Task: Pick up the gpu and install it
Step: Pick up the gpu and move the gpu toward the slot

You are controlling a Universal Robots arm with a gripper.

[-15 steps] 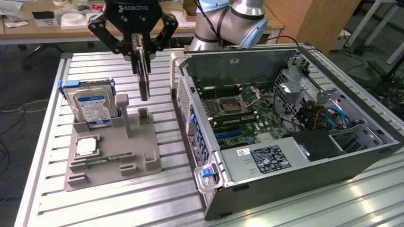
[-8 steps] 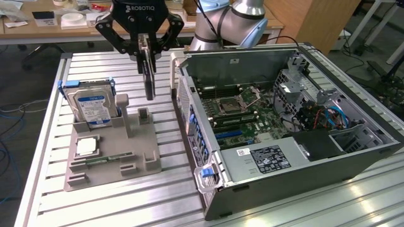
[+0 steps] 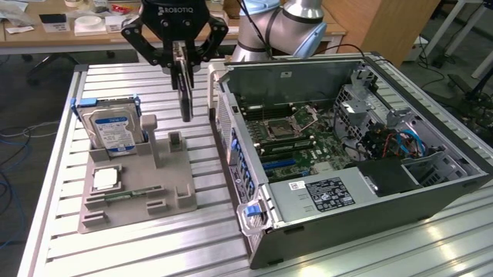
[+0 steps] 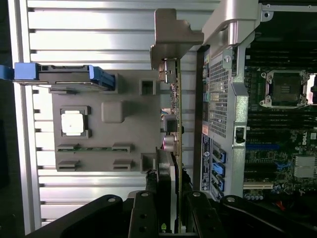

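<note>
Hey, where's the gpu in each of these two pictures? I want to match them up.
Exterior view: the gpu hangs edge-on from the gripper, above the gap between the grey holder and the computer case.
Wrist view: the gpu is edge-on between holder and case, with the fingers clamped on it.
Shared landmark: the blue-framed hard drive standing in the holder.

A silver hard drive (image 3: 112,131) with a blue-white label stands upright in a blue caddy at one end of a grey holder block (image 3: 173,190); a processor chip (image 3: 105,179) and a green memory stick (image 3: 124,196) lie in its recesses; just beside it, on the slatted aluminium table (image 3: 154,249), lies an open computer case (image 3: 370,231), its motherboard (image 3: 308,156) and blue cables (image 3: 404,141) exposed.
</note>
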